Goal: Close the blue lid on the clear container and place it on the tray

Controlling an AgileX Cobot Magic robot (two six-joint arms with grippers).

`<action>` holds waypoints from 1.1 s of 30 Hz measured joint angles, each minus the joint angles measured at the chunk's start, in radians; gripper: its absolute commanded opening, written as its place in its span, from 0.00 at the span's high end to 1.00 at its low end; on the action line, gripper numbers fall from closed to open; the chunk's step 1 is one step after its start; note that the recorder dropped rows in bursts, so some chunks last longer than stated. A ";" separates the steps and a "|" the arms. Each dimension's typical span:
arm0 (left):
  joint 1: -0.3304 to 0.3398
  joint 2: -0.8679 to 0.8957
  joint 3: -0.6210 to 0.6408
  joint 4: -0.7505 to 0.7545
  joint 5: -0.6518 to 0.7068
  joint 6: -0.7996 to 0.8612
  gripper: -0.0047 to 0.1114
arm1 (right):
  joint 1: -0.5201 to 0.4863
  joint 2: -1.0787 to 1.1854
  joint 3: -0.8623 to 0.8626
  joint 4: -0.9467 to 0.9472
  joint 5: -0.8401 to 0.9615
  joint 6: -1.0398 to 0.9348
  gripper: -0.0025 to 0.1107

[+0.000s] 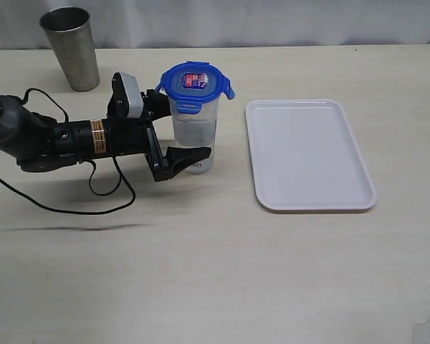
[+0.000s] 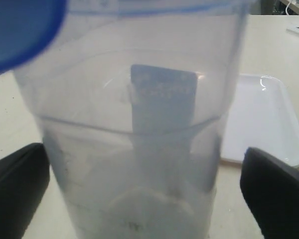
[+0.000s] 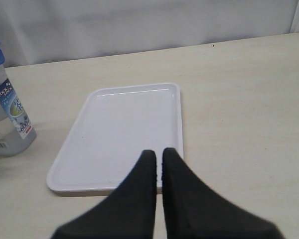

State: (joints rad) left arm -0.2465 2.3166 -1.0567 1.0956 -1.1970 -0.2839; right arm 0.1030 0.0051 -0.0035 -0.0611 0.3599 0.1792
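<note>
Exterior view: the left arm (image 1: pixel 64 137) lies low and almost level over the table (image 1: pixel 215 272), reaching in toward the clear container (image 1: pixel 195 132). The left gripper (image 1: pixel 184 129) stands wide open, one finger in front of the container's lower part and one behind it. In the left wrist view a gap shows beside at least one finger (image 2: pixel 274 194), so nothing is clamped. The container stands upright on the table, with the blue lid (image 1: pixel 197 82) on top. The tray (image 1: pixel 308 193) lies to the container's right, apart from it. The right gripper (image 3: pixel 159 162) has its fingers pressed together on nothing, seen against the tray's rim, well away from the container. A steel cup (image 1: pixel 70 46) stands behind and left of the container. The table is pale wood grain, a black cable (image 1: pixel 93 204) loops across it, and a white backdrop (image 1: pixel 272 21) closes the far side
</note>
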 measured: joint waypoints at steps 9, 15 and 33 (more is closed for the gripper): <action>0.000 0.000 0.000 0.000 -0.002 0.000 0.12 | 0.000 0.000 0.000 0.000 0.000 0.000 0.94; 0.000 0.000 0.000 0.000 -0.010 0.000 0.12 | 0.000 0.000 0.000 0.000 0.000 0.000 0.94; -0.057 0.000 0.000 -0.071 -0.013 0.020 0.13 | 0.000 0.000 0.000 0.089 -0.279 0.000 0.94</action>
State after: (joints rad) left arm -0.3036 2.3166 -1.0567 1.0241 -1.2102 -0.2638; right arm 0.1030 0.0051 -0.0035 0.0275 0.0804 0.1792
